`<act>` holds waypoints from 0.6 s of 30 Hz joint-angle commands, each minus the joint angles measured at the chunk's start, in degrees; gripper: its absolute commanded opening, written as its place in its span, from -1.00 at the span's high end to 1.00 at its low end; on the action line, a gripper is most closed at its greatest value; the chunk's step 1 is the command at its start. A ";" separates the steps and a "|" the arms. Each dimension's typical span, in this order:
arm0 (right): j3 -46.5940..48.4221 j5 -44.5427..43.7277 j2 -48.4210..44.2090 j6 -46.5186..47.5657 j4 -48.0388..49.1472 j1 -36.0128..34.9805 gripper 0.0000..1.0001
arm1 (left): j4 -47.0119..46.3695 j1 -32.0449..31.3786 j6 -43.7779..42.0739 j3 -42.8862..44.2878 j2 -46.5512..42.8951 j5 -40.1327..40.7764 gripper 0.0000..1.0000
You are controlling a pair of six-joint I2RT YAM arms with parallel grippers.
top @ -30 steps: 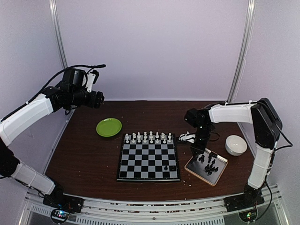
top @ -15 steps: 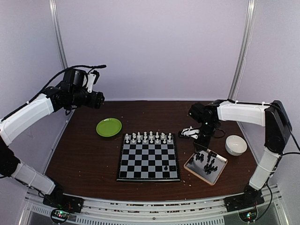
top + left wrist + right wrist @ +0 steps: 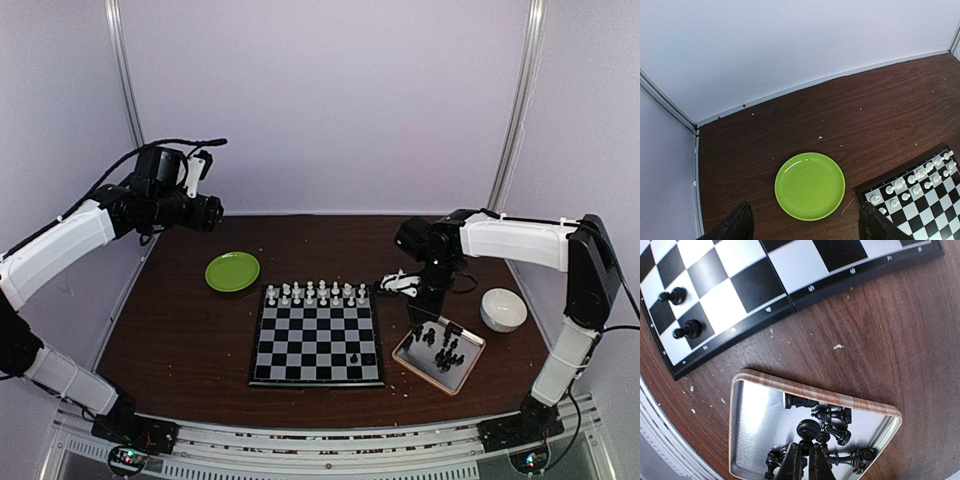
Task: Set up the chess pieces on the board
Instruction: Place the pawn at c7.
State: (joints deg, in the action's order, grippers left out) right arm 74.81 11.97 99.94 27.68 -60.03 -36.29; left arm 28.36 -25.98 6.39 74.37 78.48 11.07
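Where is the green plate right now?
In the top view, the green plate sits on the left, just beyond the board's far-left corner, apart from it.

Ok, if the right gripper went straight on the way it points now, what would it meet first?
Most likely the black chess pieces heaped in the tray. One round-headed piece sits just beyond the right gripper tips. How far above them it hangs is unclear from the wrist view.

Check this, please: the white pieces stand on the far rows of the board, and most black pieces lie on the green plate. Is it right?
Not quite. Most black pieces lie in the tan-rimmed metal tray, not on the green plate; the right wrist view shows it. The white pieces do stand on the far rows of the board.
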 commanded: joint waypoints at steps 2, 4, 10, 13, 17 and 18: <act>6.42 1.24 -0.40 0.34 -1.45 -4.39 0.93 | -1.93 -0.19 0.38 0.43 0.62 -0.88 -0.47; 8.89 1.16 0.98 0.44 -1.69 -6.54 0.93 | -1.90 -0.15 0.47 0.43 0.62 -1.05 -0.47; 17.23 0.82 6.95 0.27 -3.64 -13.42 0.93 | -1.86 -0.19 0.62 0.43 0.88 -1.54 -0.47; 20.77 0.73 9.79 0.35 -4.35 -16.26 0.92 | -1.89 -0.21 0.72 0.43 0.93 -1.77 -0.47; 25.03 1.13 13.30 0.47 -5.42 -19.04 0.92 | -1.73 -0.16 0.73 0.51 0.98 -1.93 -0.47; 25.78 1.13 14.15 0.52 -5.79 -19.51 0.92 | -1.73 -0.09 0.73 0.51 0.85 -1.86 -0.47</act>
State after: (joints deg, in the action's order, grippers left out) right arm 96.57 12.95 111.44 28.10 -63.18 -54.02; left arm 28.38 -25.98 6.50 74.37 79.18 9.98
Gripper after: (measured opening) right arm 0.051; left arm 0.735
